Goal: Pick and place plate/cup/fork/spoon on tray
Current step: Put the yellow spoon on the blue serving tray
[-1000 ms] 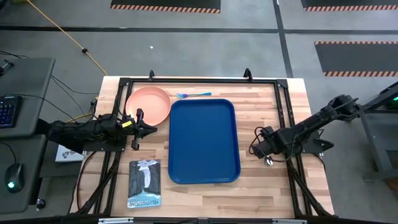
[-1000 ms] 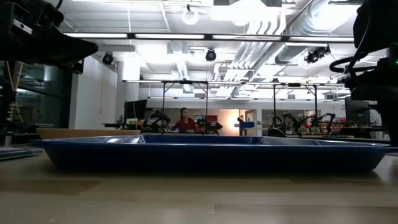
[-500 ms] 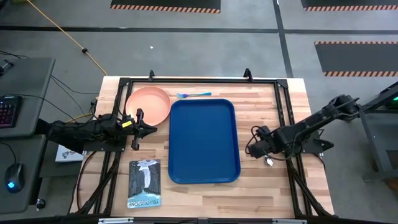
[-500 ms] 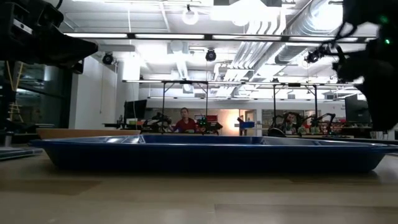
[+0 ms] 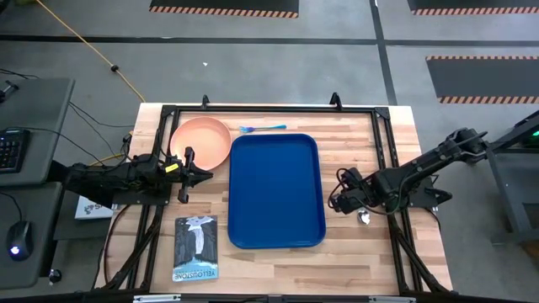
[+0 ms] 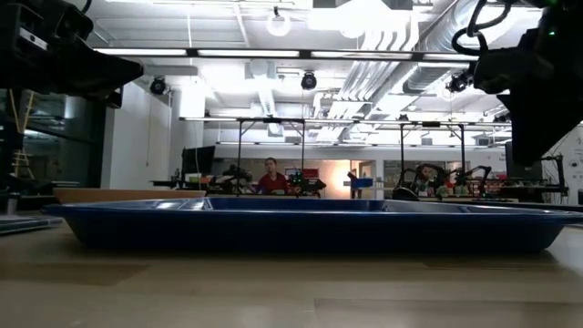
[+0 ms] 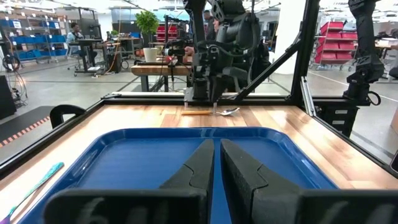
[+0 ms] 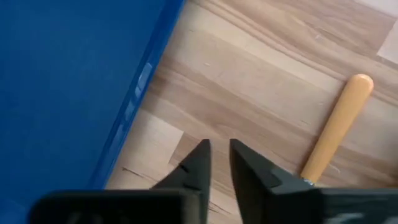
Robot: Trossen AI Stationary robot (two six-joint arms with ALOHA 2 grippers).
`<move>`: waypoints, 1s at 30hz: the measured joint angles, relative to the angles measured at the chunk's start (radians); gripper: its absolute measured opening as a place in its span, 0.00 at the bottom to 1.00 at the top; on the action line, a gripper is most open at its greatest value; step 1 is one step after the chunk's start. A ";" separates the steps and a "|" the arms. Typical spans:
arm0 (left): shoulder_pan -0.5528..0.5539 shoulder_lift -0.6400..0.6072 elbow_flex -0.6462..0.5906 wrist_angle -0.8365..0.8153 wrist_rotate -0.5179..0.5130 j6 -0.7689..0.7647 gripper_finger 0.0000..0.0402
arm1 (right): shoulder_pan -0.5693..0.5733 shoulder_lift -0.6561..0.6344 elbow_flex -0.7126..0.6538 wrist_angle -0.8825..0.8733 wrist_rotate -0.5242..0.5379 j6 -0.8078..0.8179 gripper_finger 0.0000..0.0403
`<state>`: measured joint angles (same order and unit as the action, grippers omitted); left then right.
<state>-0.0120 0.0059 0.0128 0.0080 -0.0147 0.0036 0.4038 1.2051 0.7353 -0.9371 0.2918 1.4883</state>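
The right gripper (image 5: 333, 202) moved left across the table toward the tray (image 5: 276, 192), narrowed its fingers, and left the spoon (image 5: 364, 217) lying behind it.

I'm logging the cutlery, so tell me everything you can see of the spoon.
The spoon has a shiny metal bowl and a plain, smooth orange handle that looks like plastic or wood. It lies flat on the wooden table, clear of the blue tray, on the tray's right-arm side. The right gripper hovers just beside the handle, jaws nearly closed with a narrow gap, nothing between them. Only the table appears to touch the spoon.
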 joint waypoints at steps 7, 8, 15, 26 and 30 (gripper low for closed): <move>0.000 0.000 0.000 0.000 0.000 0.000 0.05 | 0.000 0.000 0.000 -0.084 -0.041 0.058 0.42; 0.000 0.000 0.000 0.000 0.000 0.000 0.05 | 0.000 0.000 0.000 -0.090 -0.046 0.061 0.46; 0.000 0.000 0.000 0.000 0.000 0.000 0.05 | 0.003 -0.001 -0.045 -0.163 -0.076 0.257 0.64; 0.000 0.000 0.000 0.000 0.000 0.000 0.05 | 0.003 0.002 -0.154 -0.088 -0.095 0.337 0.64; 0.000 0.000 0.000 0.000 0.000 0.000 0.05 | 0.003 0.034 -0.168 -0.057 -0.098 0.361 0.64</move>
<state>-0.0116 0.0059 0.0128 0.0082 -0.0147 0.0036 0.4065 1.2393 0.5671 -0.9944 0.1940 1.8495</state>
